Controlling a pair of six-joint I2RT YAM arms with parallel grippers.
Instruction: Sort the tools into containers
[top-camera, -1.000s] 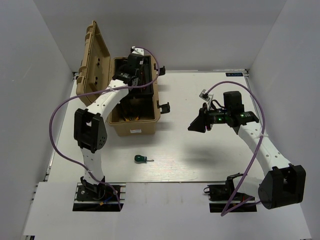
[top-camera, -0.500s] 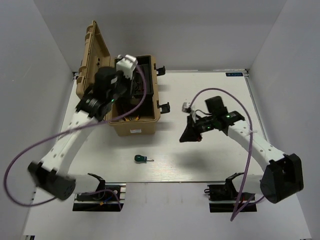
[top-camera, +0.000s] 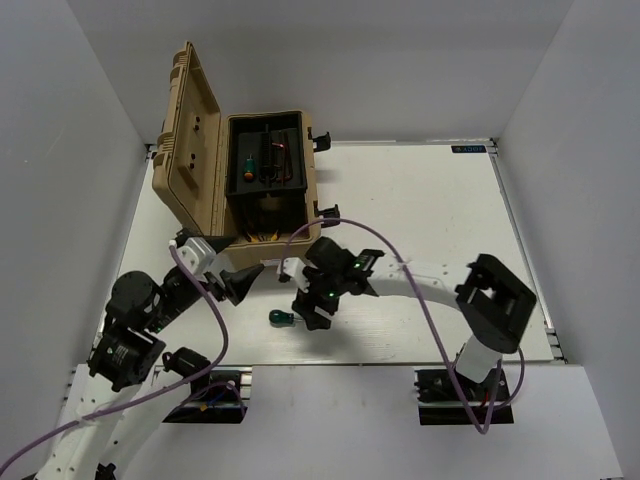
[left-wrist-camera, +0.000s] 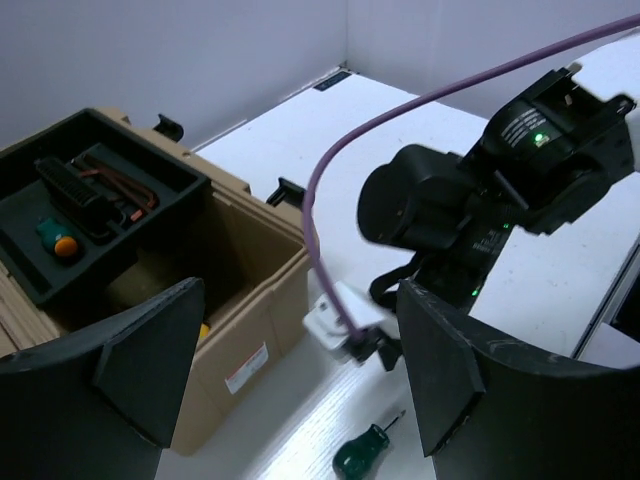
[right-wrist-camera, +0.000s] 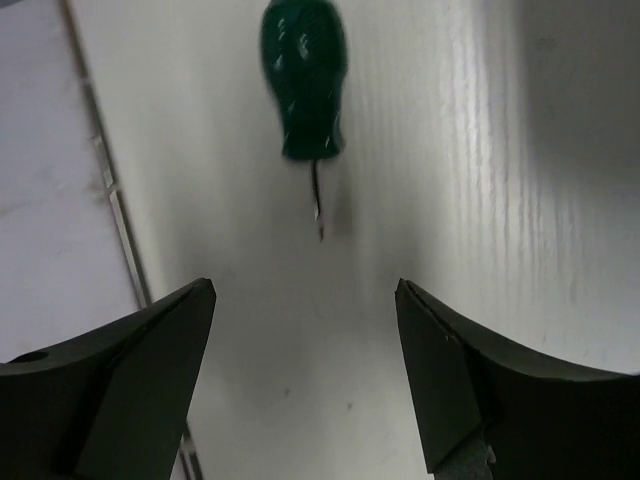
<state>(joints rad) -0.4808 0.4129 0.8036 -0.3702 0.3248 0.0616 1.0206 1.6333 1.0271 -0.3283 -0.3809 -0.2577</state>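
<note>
Green-handled screwdriver (right-wrist-camera: 303, 80) lies flat on the table (right-wrist-camera: 500, 150), straight ahead of the right gripper (right-wrist-camera: 302, 290), just past its fingertips. Its long axis follows the approach line, tip toward the gripper, centred between wide-spread, empty jaws. Left gripper (left-wrist-camera: 300, 300), likewise spread and empty, hangs farther off; the right arm is nearer.

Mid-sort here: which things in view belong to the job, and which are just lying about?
Job:
- loose green screwdriver
- tan toolbox
- its black tray, holding a second green screwdriver
- right gripper, open, close to the loose one

Just there:
- purple cables
- blue label at the far edge
</note>
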